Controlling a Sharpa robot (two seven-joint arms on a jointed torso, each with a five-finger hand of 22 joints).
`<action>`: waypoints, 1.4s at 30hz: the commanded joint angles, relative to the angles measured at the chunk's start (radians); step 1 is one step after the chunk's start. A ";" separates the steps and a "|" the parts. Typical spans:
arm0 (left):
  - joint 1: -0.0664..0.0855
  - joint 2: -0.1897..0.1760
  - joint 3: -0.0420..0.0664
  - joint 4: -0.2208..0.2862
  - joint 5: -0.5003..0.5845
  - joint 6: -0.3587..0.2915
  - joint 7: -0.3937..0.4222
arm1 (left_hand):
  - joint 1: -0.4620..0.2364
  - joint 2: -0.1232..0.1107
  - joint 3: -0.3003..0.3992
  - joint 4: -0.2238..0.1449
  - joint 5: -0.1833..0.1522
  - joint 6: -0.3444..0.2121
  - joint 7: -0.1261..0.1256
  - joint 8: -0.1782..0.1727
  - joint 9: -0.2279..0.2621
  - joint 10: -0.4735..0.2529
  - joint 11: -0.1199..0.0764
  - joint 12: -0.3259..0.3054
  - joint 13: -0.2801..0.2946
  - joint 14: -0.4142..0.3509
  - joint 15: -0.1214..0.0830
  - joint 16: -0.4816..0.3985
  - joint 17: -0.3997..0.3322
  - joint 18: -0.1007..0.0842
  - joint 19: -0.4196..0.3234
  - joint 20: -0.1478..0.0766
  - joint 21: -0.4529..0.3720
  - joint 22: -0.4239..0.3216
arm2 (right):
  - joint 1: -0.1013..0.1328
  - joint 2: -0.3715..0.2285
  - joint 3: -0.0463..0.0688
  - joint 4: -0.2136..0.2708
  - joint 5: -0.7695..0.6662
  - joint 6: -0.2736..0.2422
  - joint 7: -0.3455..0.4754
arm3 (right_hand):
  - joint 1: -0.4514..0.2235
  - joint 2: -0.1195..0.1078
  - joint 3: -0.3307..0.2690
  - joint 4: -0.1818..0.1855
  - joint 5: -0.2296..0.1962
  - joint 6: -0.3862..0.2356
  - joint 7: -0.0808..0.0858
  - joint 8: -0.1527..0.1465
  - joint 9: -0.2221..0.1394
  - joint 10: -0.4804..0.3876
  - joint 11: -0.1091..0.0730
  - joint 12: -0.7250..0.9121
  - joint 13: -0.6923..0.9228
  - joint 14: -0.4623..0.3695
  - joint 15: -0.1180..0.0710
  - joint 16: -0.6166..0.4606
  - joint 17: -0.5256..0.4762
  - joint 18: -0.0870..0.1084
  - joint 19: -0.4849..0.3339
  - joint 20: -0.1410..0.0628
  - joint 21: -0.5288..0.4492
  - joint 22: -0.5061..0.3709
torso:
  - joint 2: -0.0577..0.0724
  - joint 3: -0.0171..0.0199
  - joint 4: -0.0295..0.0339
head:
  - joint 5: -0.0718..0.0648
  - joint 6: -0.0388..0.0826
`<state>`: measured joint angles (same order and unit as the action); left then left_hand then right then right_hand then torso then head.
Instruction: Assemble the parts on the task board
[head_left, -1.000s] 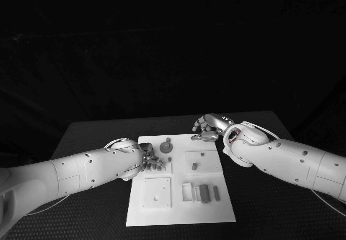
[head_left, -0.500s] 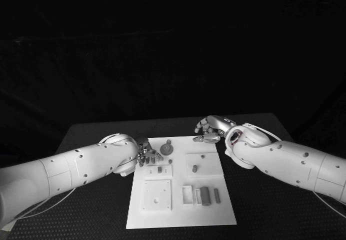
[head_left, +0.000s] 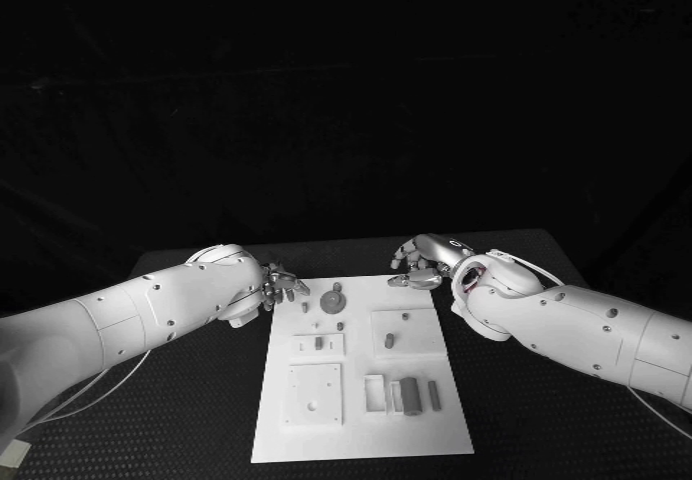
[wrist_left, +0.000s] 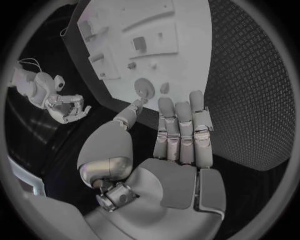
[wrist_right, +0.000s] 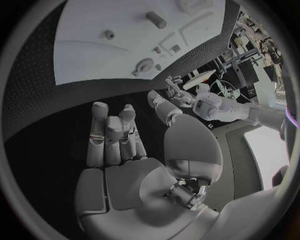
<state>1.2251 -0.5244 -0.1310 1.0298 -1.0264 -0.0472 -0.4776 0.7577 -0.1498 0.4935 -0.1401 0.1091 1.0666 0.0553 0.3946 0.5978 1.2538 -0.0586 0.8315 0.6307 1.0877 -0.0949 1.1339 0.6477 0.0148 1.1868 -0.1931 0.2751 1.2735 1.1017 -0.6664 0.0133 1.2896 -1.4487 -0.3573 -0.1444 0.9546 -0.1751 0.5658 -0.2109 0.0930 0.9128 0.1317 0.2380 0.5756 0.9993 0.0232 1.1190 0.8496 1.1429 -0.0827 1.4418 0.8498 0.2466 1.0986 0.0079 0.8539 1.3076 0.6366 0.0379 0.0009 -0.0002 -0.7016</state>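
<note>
The white task board (head_left: 361, 440) lies in the middle of the black table. On its far end stands a round grey part (head_left: 335, 298) with a peg. A small peg (head_left: 340, 326) and a short piece (head_left: 320, 343) lie nearer, and another peg (head_left: 389, 341) rests on a raised square. My left hand (head_left: 281, 290) hovers just off the board's far left corner, holding nothing. In the left wrist view its fingers (wrist_left: 181, 135) are off to the side of the round part (wrist_left: 144, 88). My right hand (head_left: 418, 266) hangs over the far right corner, its fingers (wrist_right: 112, 135) loosely bent and empty.
Several grey bars and a white frame (head_left: 404, 390) sit at the board's near right. A square plate (head_left: 313, 390) with a hole lies at the near left. Black table (head_left: 548, 420) surrounds the board on both sides. Each wrist view shows the other hand (wrist_left: 69, 107) (wrist_right: 172, 97) across the board.
My left hand has drawn back from over the board's small pieces to beside its far left corner. The right hand has hardly moved.
</note>
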 joint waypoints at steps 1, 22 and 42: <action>0.000 0.034 0.000 -0.041 -0.020 0.046 0.011 | -0.012 -0.004 -0.003 -0.001 -0.001 -0.036 0.010 -0.025 -0.012 -0.013 0.013 0.009 0.002 -0.014 0.000 0.005 -0.002 -0.002 -0.001 0.004 -0.011 0.002 | 0.000 0.000 0.001 0.004 -0.002 0.002 0.002 | -0.006 -0.005 0.000 0.007 -0.003 0.001 0.006 -0.006 0.001 -0.005 0.002 0.000 -0.002 -0.009 0.001 -0.002 -0.001 0.015 -0.008 -0.002 -0.005 0.014 | 0.004 -0.0015 -0.0009 | -0.003 0.001; -0.009 0.104 -0.001 -0.161 -0.066 0.114 0.005 | -0.045 -0.008 -0.006 0.035 -0.029 -0.053 0.022 -0.045 -0.020 -0.043 0.024 0.027 0.006 -0.040 0.001 0.015 -0.003 -0.007 -0.012 0.004 -0.028 0.009 | 0.003 0.002 0.006 0.012 -0.002 0.002 0.001 | -0.007 -0.007 0.000 0.010 -0.003 -0.001 0.007 -0.008 0.001 -0.005 0.003 0.000 -0.002 -0.009 0.001 -0.002 -0.001 0.015 -0.007 -0.002 -0.005 0.014 | 0.025 0.0034 -0.0087 | -0.001 0.010; -0.021 0.134 -0.007 -0.206 -0.066 0.127 0.026 | -0.036 0.011 -0.005 0.030 -0.032 -0.053 0.022 -0.046 -0.019 -0.048 0.024 0.035 0.006 -0.044 0.002 0.021 -0.003 -0.008 -0.013 0.004 -0.032 0.014 | 0.003 0.004 0.008 0.013 -0.002 0.002 0.000 | -0.008 -0.008 0.001 0.014 -0.003 -0.001 0.007 -0.008 0.001 -0.004 0.003 0.001 -0.003 -0.008 0.001 -0.002 -0.001 0.015 -0.007 -0.002 -0.005 0.014 | 0.023 0.0004 -0.0100 | -0.006 0.004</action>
<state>1.2049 -0.3936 -0.1376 0.8251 -1.0876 0.0606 -0.4674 0.7248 -0.1486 0.4883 -0.1100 0.0804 1.0180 0.0762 0.3534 0.5793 1.2110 -0.0342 0.8627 0.6353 1.0467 -0.0927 1.1501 0.6458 0.0149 1.1827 -0.1891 0.2468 1.2863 1.1044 -0.6629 0.0203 1.3008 -1.4482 -0.3575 -0.1455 0.9506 -0.1792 0.5686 -0.2027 0.0930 0.9109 0.1337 0.2342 0.5760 0.9993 0.0232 1.1190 0.8479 1.1416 -0.0814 1.4422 0.8498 0.2493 1.0986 0.0079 0.8539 1.3074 0.6595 0.0391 -0.0101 -0.0058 -0.6966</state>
